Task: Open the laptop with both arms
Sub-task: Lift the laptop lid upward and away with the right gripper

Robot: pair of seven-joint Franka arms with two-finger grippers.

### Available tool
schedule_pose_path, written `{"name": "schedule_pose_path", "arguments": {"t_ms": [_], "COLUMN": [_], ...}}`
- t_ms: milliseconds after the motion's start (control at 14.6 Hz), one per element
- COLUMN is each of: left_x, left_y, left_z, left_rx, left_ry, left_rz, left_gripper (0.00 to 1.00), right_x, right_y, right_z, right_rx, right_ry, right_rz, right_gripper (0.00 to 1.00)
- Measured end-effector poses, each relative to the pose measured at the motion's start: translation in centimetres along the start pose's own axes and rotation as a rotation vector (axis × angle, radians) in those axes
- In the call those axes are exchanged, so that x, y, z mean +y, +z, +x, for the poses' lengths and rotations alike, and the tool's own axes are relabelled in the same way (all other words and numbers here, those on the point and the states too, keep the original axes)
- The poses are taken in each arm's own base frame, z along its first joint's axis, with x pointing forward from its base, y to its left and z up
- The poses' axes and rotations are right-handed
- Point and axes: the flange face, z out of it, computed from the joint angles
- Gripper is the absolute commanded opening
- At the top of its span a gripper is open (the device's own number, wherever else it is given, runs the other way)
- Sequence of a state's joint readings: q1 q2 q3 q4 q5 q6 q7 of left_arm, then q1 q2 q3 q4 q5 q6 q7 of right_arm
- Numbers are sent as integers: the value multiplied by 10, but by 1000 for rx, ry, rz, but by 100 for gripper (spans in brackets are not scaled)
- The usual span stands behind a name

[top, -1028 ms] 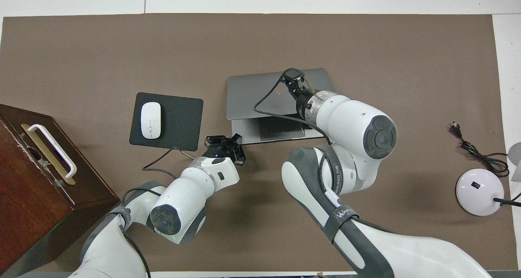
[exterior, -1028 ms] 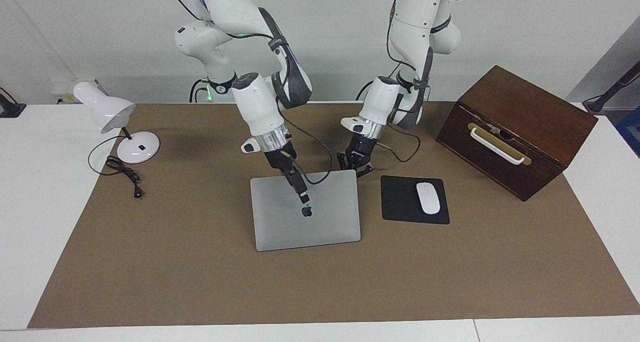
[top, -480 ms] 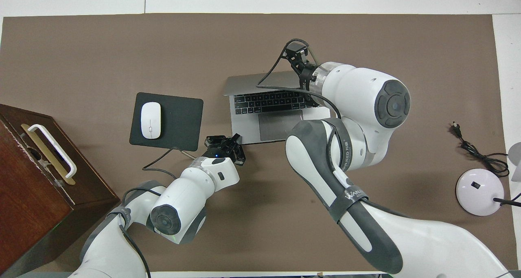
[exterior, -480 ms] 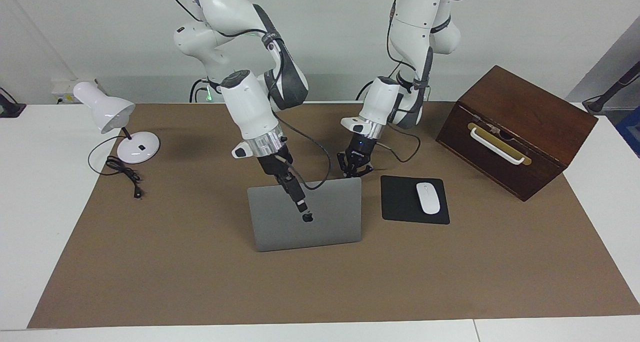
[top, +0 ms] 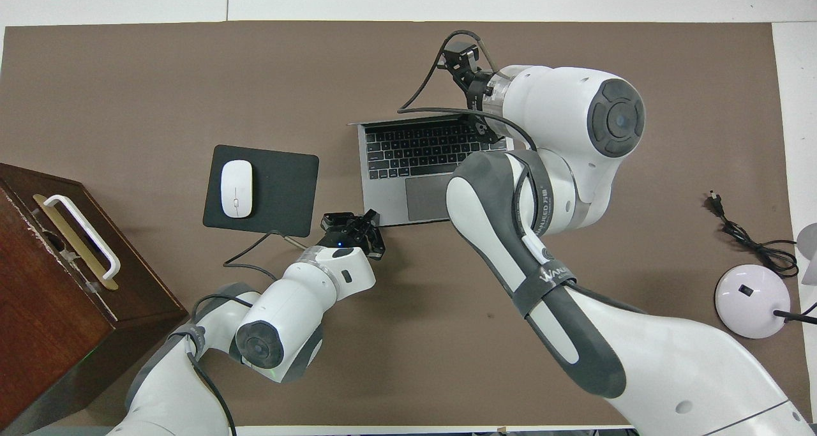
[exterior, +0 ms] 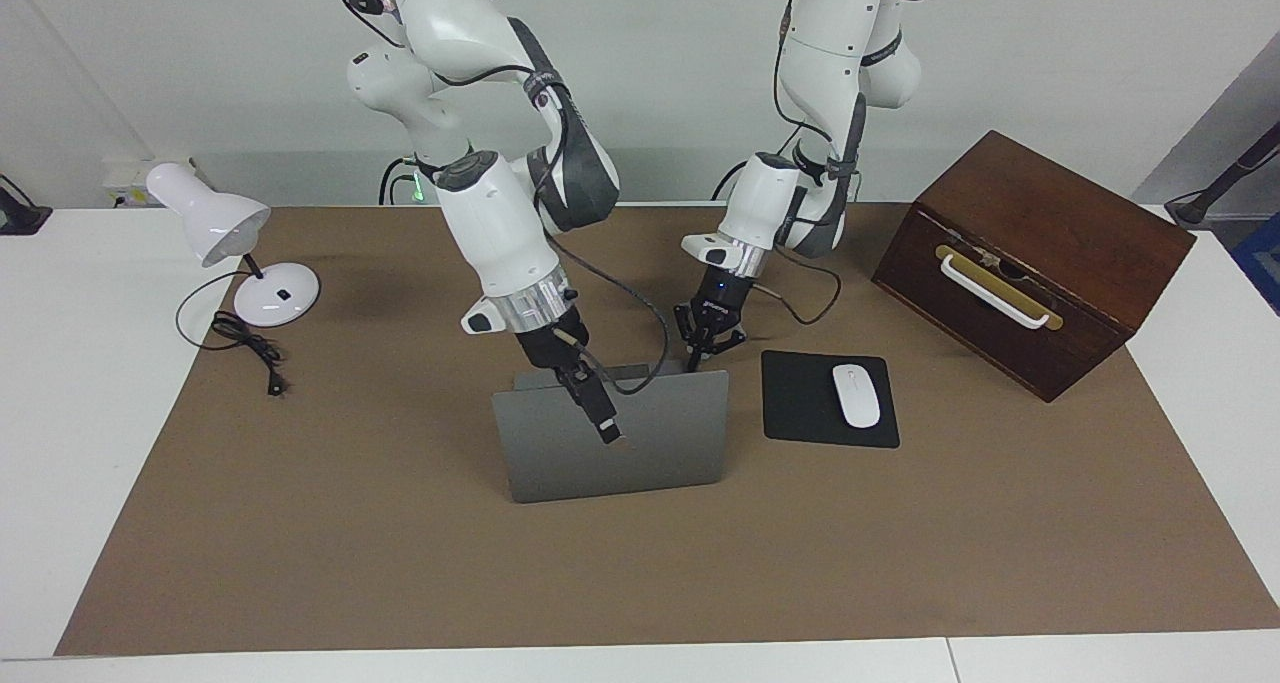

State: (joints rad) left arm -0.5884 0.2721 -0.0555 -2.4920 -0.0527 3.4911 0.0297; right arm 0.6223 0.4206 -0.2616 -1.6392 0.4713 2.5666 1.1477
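Lamp (exterior: 215, 225), white, sits at the right arm's end of the table (exterior: 80, 413), w/ its black cord (exterior: 245, 348) coiled on the edge of the brown mat (exterior: 400, 563).

Right gripper (exterior: 600, 423) hangs high over the laptop (exterior: 560, 453), against the outer face of the raised lid, approx. level w/ its top edge. From overhead it (top: 463, 59) sits past the lid's top edge. Spread or pressed together: can't tell, and can't tell if it touches the lid.

Laptop (top: 389, 187) is mid-mat, between lamp and mouse pad, just beside the pad. It's open: lid stands nearly upright w/ its back away from the robots, and the keyboard and trackpad show from overhead. Base lies flat on the mat.

Left gripper (exterior: 705, 348) is down at the base's corner nearest the robots, toward the left arm's end. Fingers (top: 332, 219) are spread apart and pinch nothing. Tips are right at the corner, but contact can't be made out.

Mouse pad (exterior: 800, 408), black, lies flat on the mat w/ a white mouse (exterior: 856, 395) on it.

Wooden box (exterior: 1030, 253), dark brown w/ a white handle, stands at the left arm's end, near the pad but apart from it.
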Motion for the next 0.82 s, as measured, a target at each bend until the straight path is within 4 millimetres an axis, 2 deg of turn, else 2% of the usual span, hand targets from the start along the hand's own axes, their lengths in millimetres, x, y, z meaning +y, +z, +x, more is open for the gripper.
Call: {"name": "schedule_pose_path", "arguments": {"t_ms": [343,548,822], "left_x": [0,0,0], "left_y": [0,0,0], "left_z": [0,0,0], "left_rx": [0,0,1], "left_ry": [0,1,1], "left_rz": [0,0,0], "left_gripper": [0,0,0], "right_x": [-14,-16,-18], "right_y": [5,11,12], "right_z": [11,21,21], "right_rx": [7,19,11], "right_ry": [-3,1,-1], "right_rz": [-4,-5,-21], "right_gripper": [100,100,100]}}
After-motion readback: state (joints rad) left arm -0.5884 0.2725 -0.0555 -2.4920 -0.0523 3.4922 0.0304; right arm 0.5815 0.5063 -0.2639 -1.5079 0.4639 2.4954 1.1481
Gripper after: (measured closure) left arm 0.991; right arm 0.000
